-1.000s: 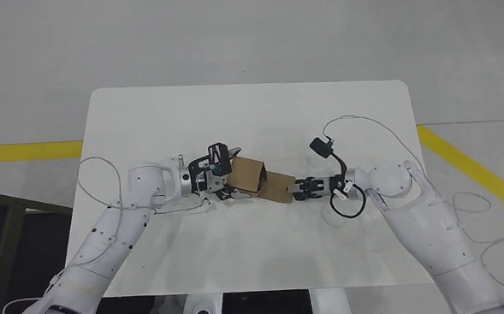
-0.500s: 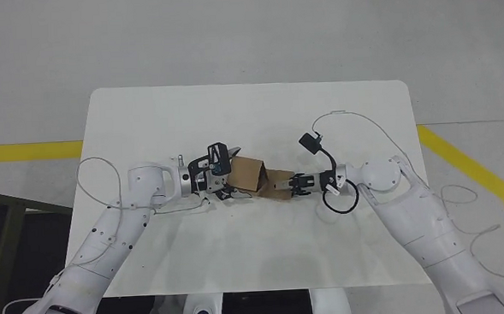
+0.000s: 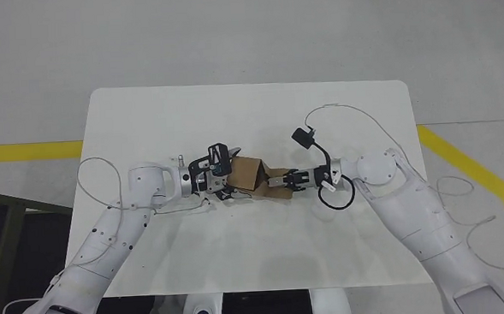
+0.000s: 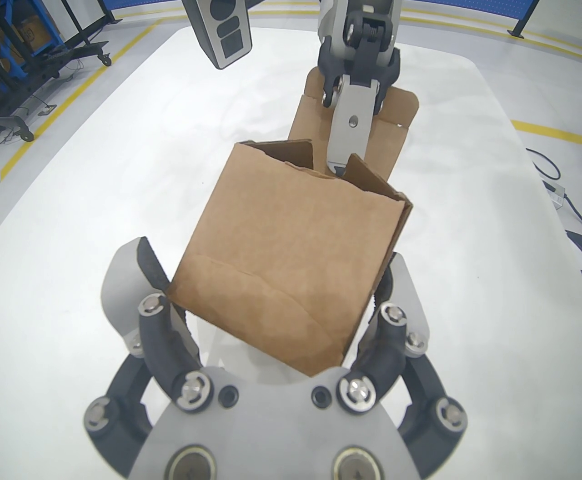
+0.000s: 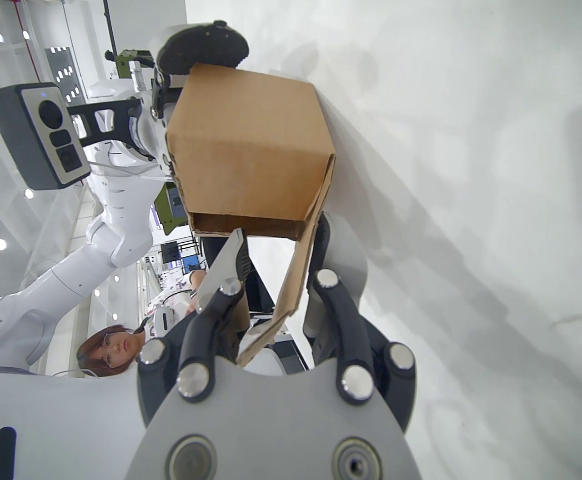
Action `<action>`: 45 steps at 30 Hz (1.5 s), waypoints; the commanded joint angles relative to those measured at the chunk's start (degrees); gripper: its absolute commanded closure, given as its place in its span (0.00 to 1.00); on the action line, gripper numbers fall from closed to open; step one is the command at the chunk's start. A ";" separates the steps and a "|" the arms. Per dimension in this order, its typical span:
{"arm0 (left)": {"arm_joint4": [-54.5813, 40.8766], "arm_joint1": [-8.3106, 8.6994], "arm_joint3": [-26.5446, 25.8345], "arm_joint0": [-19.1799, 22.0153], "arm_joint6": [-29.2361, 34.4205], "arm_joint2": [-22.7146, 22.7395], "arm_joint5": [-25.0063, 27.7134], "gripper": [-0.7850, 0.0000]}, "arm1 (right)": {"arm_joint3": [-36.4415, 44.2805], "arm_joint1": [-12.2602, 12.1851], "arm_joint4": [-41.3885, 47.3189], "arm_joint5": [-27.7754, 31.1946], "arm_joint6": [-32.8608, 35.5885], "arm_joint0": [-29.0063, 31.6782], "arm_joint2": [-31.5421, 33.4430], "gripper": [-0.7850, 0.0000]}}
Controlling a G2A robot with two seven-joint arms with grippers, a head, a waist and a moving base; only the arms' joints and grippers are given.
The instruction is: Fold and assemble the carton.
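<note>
**Carton braced on the left, flap straddled on the right**

The left gripper has its fingers spread wide around the closed end of the carton. This looks meant to anchor the carton while its other end is worked. The brown carton is held up above the middle of the desk, with its open mouth facing right and a long flap sticking out beyond it. The right gripper meets the flap there. Its fingers are narrowly parted to either side, one against the cardboard and the other just off it. It seems placed to steer the flap towards the mouth rather than pinch it.
</note>
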State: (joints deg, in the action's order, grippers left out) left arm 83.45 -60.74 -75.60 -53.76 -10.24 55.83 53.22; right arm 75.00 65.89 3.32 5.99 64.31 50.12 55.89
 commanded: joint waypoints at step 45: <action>1.96 0.09 -0.63 -0.46 -0.82 0.06 -0.55 0.00 | 11.85 -2.56 3.13 -1.38 0.24 5.40 6.14 0.35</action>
State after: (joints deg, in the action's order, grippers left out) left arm 85.45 -60.65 -76.19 -54.22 -11.01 55.86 52.66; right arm 87.28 63.20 6.46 4.40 64.73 56.11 62.53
